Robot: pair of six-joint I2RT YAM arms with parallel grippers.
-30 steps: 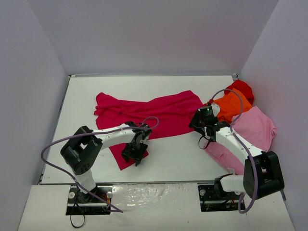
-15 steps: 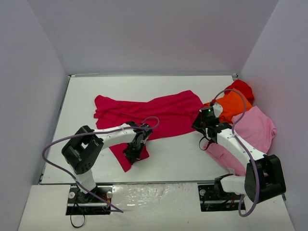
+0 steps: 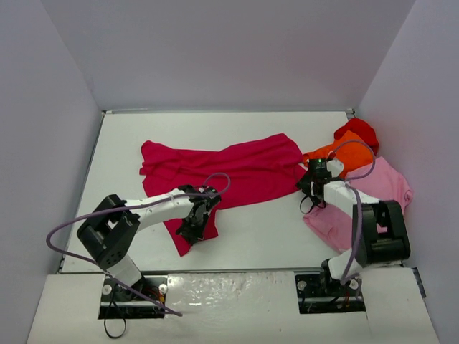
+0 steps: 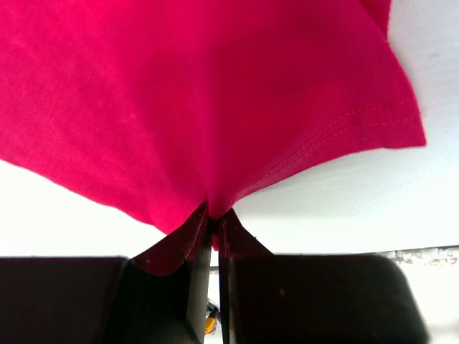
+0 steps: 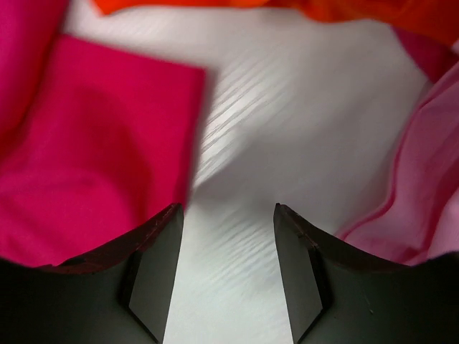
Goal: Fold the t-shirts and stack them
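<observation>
Your left claw (image 4: 214, 217) pinches the near hem of the crimson t-shirt (image 3: 229, 168) spread across the bench (image 3: 265, 229), while your right claw (image 5: 227, 211) gapes empty beside its right edge, an opening fold that likely needs a matching grip there.

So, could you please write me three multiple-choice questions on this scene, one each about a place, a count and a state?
1. Where on the table does the light pink t-shirt lie?
A) right side
B) far left corner
C) middle

2. How many t-shirts are in view?
A) two
B) four
C) six

3. The left gripper is:
A) open
B) shut on the crimson t-shirt
C) shut on nothing

Key:
1 A, it lies along the right edge.
2 B, crimson, light pink, an orange t-shirt and a bright red t-shirt.
3 B, it pinches crimson cloth in the left wrist view.
</observation>
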